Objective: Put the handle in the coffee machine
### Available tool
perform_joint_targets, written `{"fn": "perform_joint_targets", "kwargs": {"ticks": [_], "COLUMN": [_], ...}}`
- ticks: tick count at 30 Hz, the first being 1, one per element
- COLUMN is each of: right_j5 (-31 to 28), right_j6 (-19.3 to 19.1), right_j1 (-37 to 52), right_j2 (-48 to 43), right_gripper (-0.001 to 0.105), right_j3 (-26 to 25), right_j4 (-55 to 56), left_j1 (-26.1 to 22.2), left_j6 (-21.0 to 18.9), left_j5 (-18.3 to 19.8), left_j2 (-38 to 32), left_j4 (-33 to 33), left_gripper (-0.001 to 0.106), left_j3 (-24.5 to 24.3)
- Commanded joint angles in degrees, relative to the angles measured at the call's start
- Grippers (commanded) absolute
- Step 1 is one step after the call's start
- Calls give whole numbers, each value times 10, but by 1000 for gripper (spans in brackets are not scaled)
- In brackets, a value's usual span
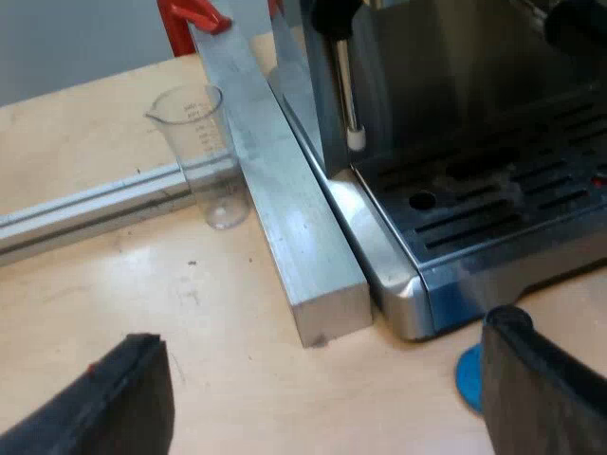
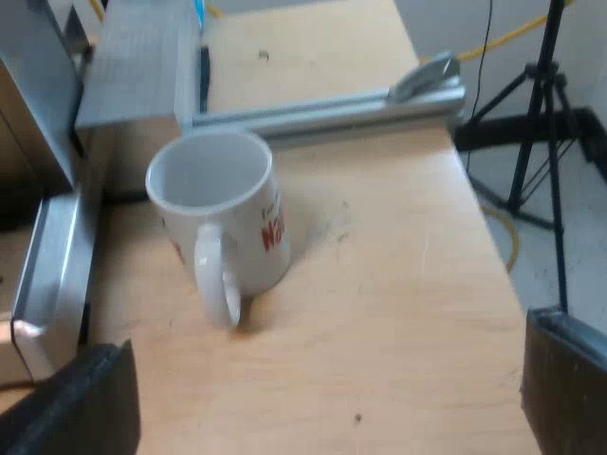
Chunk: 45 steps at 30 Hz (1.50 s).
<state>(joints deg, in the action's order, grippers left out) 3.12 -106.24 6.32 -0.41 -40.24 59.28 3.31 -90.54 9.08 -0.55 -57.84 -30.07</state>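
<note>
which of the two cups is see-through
The measuring glass beside the metal bar: clear, with printed marks. The mug is opaque white with red lettering.

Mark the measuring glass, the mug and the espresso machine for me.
measuring glass (image 1: 201, 156): left wrist view, its clear wall.
mug (image 2: 264, 233): right wrist view, outer wall by the red lettering.
espresso machine (image 1: 493, 207): left wrist view, its slotted drip tray.

Left gripper (image 1: 324, 332) and right gripper (image 2: 327, 334) have blocky black fingers (image 1: 536, 393)
</note>
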Motion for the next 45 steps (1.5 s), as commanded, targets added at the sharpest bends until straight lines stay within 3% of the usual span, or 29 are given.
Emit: {"fn": "perform_joint_targets", "kwargs": {"ticks": [1, 14, 28, 31, 38, 45], "right_j5": [10, 38, 49, 49, 46, 46], "right_j6": [-2, -2, -2, -2, 47, 47], "right_j1": [1, 1, 1, 1, 1, 1], "right_j2": [-26, -26, -26, -26, -26, -26], "right_gripper": [82, 82, 82, 82, 82, 82], "right_j3": [36, 99, 100, 100, 100, 100], "right_j4": [-12, 1, 0, 0, -2, -2], "left_j1": [2, -7, -7, -7, -5, -5], "left_j6": [-5, -5, -5, -5, -5, -7], "left_j5": [-7, -7, -3, -3, 7, 8], "left_j2": [-24, -24, -26, -57, -83, -83], "left_j4": [-18, -18, -18, -18, -8, -7], "left_gripper": [69, 69, 69, 69, 69, 69], "left_j3": [-1, -1, -1, -1, 5, 5]}}
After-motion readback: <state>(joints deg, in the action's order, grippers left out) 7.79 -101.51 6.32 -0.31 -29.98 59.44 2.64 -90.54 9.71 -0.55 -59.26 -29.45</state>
